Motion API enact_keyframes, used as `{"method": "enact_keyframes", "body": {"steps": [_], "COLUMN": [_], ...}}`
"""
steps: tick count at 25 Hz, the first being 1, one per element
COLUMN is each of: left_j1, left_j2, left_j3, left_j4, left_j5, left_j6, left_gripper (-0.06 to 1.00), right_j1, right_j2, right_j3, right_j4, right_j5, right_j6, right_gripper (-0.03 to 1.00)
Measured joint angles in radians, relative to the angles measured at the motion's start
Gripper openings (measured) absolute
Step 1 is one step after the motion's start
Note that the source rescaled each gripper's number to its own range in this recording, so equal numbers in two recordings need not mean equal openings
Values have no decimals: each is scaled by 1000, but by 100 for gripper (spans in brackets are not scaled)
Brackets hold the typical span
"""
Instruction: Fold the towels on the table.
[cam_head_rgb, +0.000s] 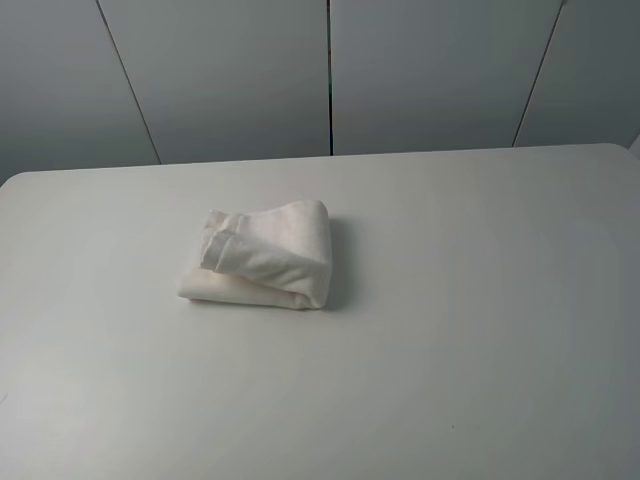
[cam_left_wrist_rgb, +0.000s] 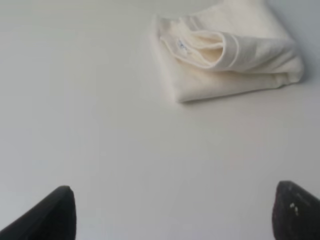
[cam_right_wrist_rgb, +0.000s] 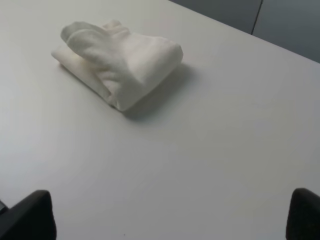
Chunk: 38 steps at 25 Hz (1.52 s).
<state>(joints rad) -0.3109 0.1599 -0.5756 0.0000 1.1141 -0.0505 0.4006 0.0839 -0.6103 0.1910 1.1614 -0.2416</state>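
Note:
A white terry towel (cam_head_rgb: 264, 256) lies folded in a thick bundle left of the middle of the table (cam_head_rgb: 480, 330). Its top layer bulges, and the border band and small label face left. The towel also shows in the left wrist view (cam_left_wrist_rgb: 227, 55) and in the right wrist view (cam_right_wrist_rgb: 117, 62). Neither gripper shows in the exterior high view. My left gripper (cam_left_wrist_rgb: 172, 212) is open and empty, with its dark fingertips (cam_left_wrist_rgb: 55, 215) wide apart, well back from the towel. My right gripper (cam_right_wrist_rgb: 170, 215) is open and empty, also well back from the towel.
Grey wall panels (cam_head_rgb: 330, 70) stand behind the table's far edge. Bare tabletop surrounds the towel on all sides.

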Motion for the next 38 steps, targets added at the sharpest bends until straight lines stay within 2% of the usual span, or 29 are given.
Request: {"method": "enact_keyframes", "body": {"steps": [4,9,18,23,28,32,38], "left_j1": [0,0,0,0,0,25,179], "left_j2": [-118,-157,-160,-160,-160,-160,-160], "left_j3": [47,61,61,61,63,63,63], "left_j4": [0,0,0,0,0,0,0], "left_j5": [-6,-23,-25,-25,-25,-25,-25], "left_j6": [0,0,0,0,0,0,0], "left_gripper": [100,100,100,100,100,100,100], "right_j1": [0,0,0,0,-6,-75,-263], "right_j2": [-26,-26,-26,-26,-69,-81,-84], "right_j3": [0,32,97,97,97,97,97], "right_j4": [-50,-54,-64,-67,-25,-17,-17], "right_j5": [29,39,-50,-55,-57,-57,-57], "right_j6": [29,57,66,67,67,67,67], "right_gripper": [100,100,100,100,100,100,100]}}
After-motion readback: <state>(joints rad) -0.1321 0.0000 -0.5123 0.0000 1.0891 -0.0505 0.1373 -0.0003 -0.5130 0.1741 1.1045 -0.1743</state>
